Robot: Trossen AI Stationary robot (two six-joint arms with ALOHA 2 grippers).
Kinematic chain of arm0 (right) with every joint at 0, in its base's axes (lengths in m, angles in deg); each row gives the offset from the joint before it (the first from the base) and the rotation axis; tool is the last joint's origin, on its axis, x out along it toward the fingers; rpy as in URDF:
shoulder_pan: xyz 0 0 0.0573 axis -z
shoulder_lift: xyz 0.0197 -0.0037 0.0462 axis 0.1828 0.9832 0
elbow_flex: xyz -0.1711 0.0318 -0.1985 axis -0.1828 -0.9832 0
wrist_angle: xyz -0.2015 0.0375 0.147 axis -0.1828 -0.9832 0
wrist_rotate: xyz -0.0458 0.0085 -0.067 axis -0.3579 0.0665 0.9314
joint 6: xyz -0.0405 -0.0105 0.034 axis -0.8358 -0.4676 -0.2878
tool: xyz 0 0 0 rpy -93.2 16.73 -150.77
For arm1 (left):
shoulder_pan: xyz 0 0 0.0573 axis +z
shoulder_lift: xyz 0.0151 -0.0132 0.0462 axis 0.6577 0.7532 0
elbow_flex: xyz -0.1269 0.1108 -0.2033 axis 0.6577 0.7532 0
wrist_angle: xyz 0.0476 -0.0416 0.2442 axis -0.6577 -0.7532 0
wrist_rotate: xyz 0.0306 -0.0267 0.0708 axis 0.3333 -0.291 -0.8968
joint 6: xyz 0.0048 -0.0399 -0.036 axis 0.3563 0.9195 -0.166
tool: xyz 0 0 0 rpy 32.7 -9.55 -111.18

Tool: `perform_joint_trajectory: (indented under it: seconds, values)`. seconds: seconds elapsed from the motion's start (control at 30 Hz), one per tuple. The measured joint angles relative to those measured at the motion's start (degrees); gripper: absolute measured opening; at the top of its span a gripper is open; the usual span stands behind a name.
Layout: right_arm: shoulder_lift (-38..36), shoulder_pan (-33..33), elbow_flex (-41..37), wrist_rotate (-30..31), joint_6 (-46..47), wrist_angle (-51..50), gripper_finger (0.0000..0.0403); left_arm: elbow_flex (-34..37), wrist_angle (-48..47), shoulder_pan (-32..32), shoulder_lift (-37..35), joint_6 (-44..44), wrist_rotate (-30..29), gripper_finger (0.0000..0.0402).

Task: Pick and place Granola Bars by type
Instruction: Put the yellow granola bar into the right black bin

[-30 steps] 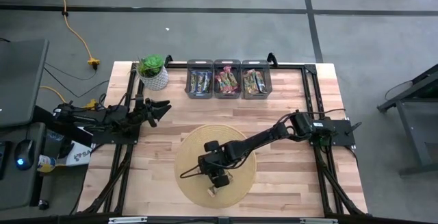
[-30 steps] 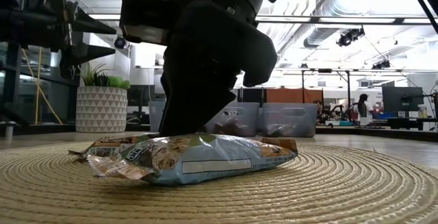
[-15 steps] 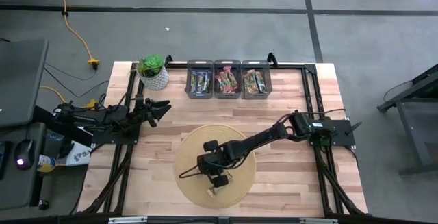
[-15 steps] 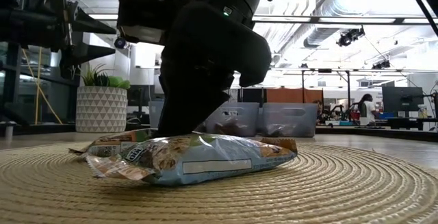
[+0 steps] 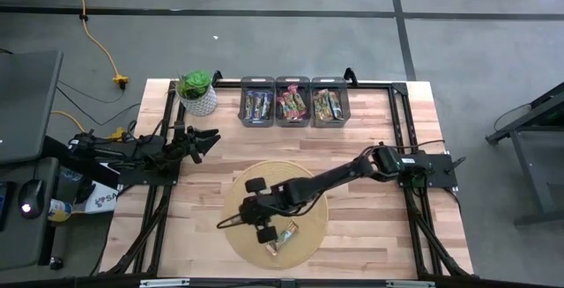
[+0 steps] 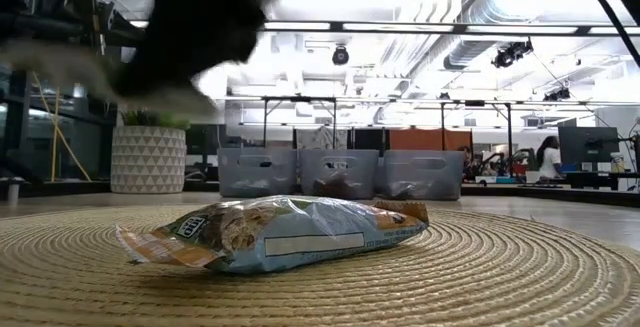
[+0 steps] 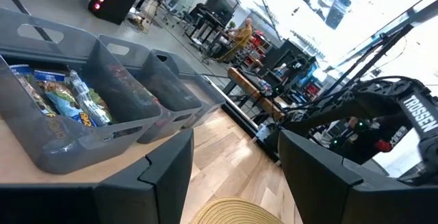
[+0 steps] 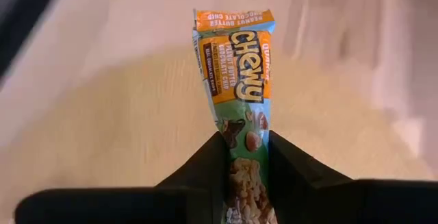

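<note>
right gripper [image 8: 246,157] clamped on granola bar [image 8: 241,94]; above mat [image 5: 313,235] left edge; another bar [image 6: 275,233] lies there

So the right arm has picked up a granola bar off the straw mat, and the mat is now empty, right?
Not quite. The right gripper does hold a bar, its jaws shut on it, but the mat isn't empty: one bar lies there, plain in the low view and visible from above.
</note>
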Motion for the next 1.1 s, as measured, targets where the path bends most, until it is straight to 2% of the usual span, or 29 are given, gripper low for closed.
perform_joint_trajectory:
  seconds: [0.37,0.47,0.63,0.8,1.0,1.1]
  values:
    - [-0.3,0.9,16.2,3.2,-1.2,13.3,0.0076,0.0,0.0,0.0,0.0,0.0,0.0,0.0211]
    - [-0.4,1.2,19.6,5.8,-2.1,18.3,0.0076,0.0,0.0,0.0,0.0,0.0,0.0,0.0211]
    - [-2.4,2.2,18.4,17.0,-4.9,29.5,0.0076,0.0,0.0,0.0,0.0,0.0,0.0,0.0211]
    - [-3.9,4.0,18.6,29.6,-13.1,32.7,0.0076,0.0,-0.1,0.0,0.0,0.0,-0.1,0.0211]
    - [-6.2,7.2,18.8,40.3,-15.0,32.7,0.0076,0.0,-0.1,0.0,0.0,0.0,-0.1,0.0211]
    - [-7.6,8.8,18.8,49.8,-18.3,32.3,0.0076,0.0,0.0,0.0,0.0,0.0,-0.1,0.0211]
